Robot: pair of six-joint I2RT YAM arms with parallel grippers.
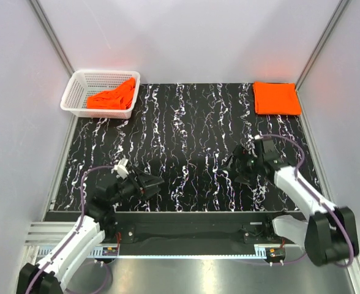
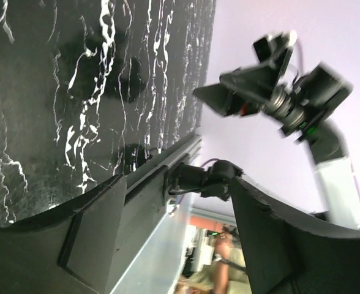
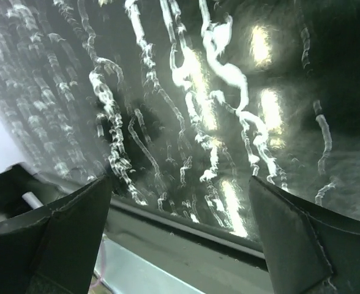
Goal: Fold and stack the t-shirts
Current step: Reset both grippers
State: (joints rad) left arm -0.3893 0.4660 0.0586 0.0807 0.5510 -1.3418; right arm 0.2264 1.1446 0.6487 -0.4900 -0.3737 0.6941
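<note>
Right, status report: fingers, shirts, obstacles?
Left fingers open, right fingers open, both empty. Folded shirt far right, crumpled shirt in basket. Nothing in the way.

The top view looks steeply down on the whole black marbled mat [image 1: 186, 122] from above its near edge. Both wrist views sit low, close and tilted at that edge. The left one faces along it to the right gripper [image 2: 229, 92], which the top view also shows.

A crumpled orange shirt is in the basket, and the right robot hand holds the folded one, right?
No. The right gripper is open and empty; the top view shows the folded t-shirt lying far right on the table. The crumpled t-shirt is in the basket.
</note>
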